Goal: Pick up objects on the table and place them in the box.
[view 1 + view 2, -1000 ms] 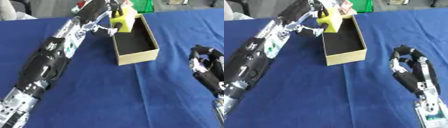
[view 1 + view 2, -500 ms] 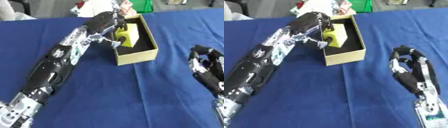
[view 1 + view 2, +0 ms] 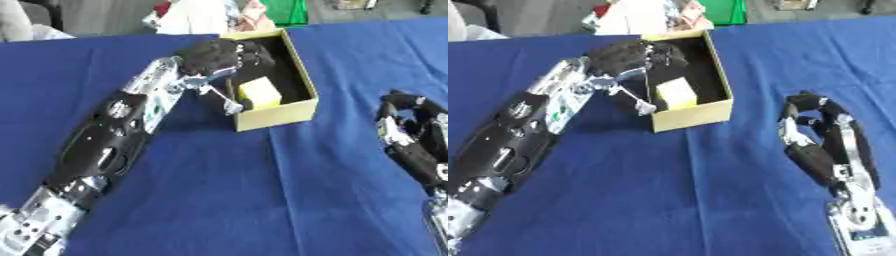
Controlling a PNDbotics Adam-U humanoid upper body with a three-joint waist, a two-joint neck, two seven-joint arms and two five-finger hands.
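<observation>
Left eye view shows a big bench (image 3: pixel 219 200) with a blue cloth on it. On the bench sits a tan box (image 3: pixel 293 107) with a dark inside. The left hand (image 3: pixel 214 54) is over the far part of the box. Its fingers look bent, but I cannot tell if they hold anything. A small yellow block (image 3: pixel 260 93) lies inside the box, near the front wall. It looks like the hand's thumb is still touching it, but this part of the job seems done.

The right hand (image 3: pixel 820 112) is held above the bench to the right, well apart from the box. Its fingers are curled and it holds nothing.

I see no other loose thing on the blue cloth to pick up. Past the far edge are some white and green things, but they are cut off and hard to make out.
</observation>
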